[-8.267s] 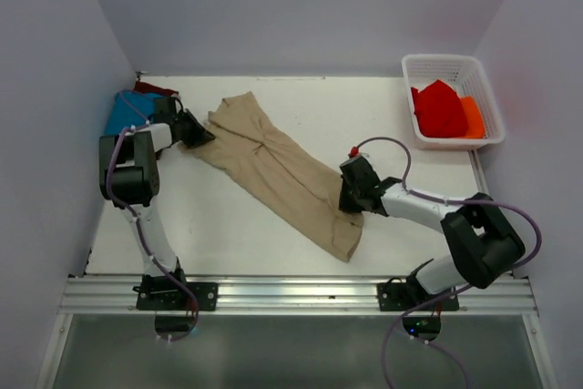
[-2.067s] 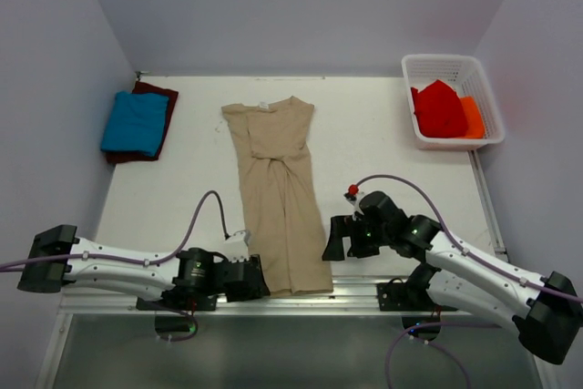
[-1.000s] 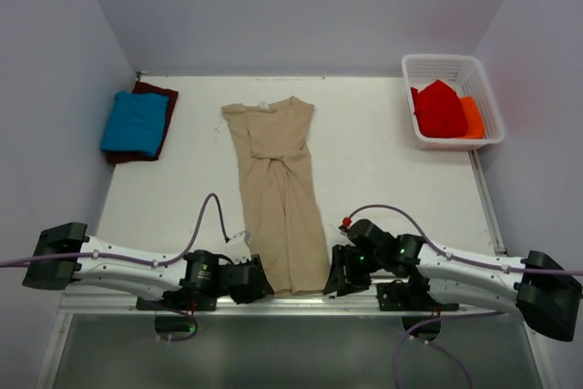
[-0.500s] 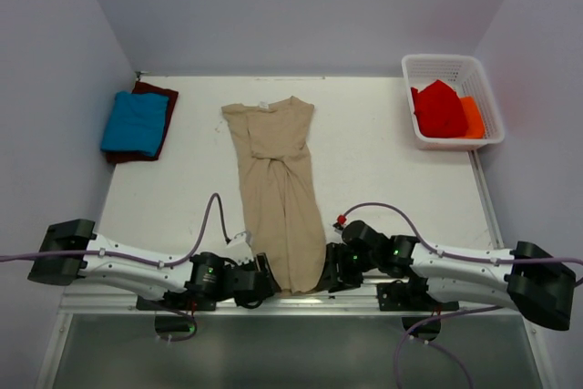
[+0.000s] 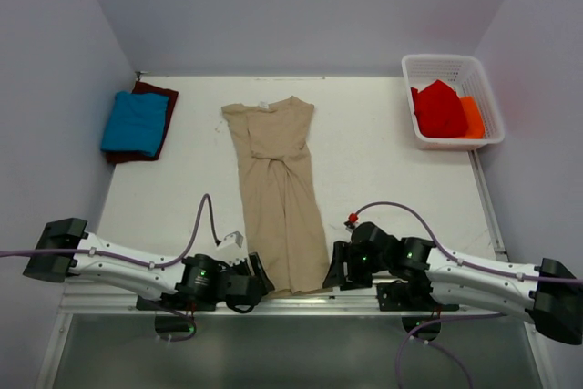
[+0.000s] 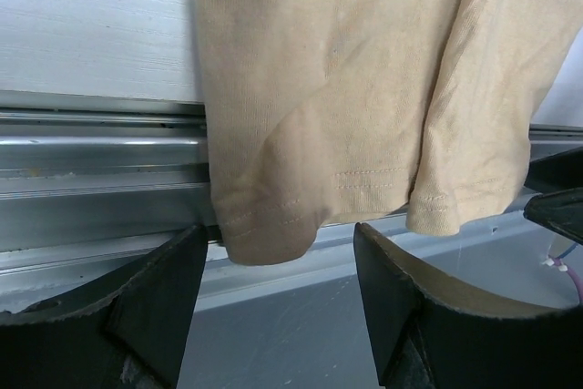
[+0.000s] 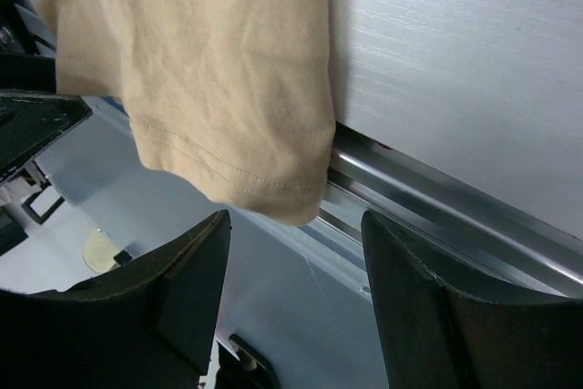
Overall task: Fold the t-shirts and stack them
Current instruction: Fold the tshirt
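Observation:
The tan t-shirt (image 5: pixel 278 193) lies folded into a long strip down the middle of the table, collar at the far end. Its hem hangs over the near edge. My left gripper (image 5: pixel 258 275) is at the hem's left corner and my right gripper (image 5: pixel 333 272) at its right corner. In the left wrist view the hem (image 6: pixel 346 134) droops just ahead of my open gripper (image 6: pixel 278 316), touching neither finger. The right wrist view shows the hem corner (image 7: pixel 228 88) hanging free in front of my open gripper (image 7: pixel 296 307). A folded blue t-shirt (image 5: pixel 135 122) rests on the maroon t-shirt (image 5: pixel 159 91) at the far left.
A white basket (image 5: pixel 453 63) with red and orange cloth (image 5: pixel 440 108) stands at the far right corner. A metal rail (image 5: pixel 301 293) runs along the near table edge under the hem. Walls close in the left, right and back sides.
Both grippers' jaws have spread wider over the last second, and the hem now hangs loose. The right gripper shifted slightly right, away from the shirt. The shirt itself has not moved.

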